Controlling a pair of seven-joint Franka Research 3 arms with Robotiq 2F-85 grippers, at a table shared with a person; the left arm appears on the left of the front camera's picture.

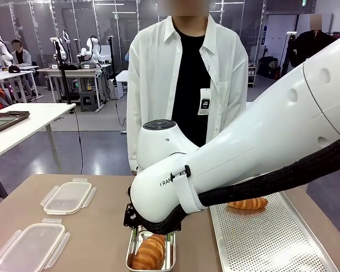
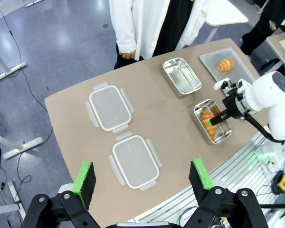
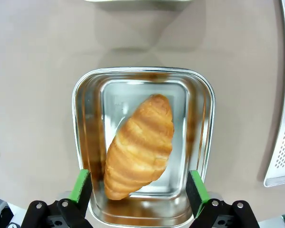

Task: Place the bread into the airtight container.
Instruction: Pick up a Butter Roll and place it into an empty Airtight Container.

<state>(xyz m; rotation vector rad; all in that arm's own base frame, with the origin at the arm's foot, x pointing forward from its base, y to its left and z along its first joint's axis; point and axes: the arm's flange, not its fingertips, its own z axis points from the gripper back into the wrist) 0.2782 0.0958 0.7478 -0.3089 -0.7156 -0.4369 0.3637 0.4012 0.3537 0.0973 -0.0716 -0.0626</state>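
R hand, wide apart, over croissant in steel container; L hand apart too; arm print "RAN".

Croissant diagonal in steel container, its near end between spread green-padded fingers

Two croissants, two steel containers, two clear snap-lock lids, one perforated tray, one brown surface, two robot hands counted, left hand and right hand, several people
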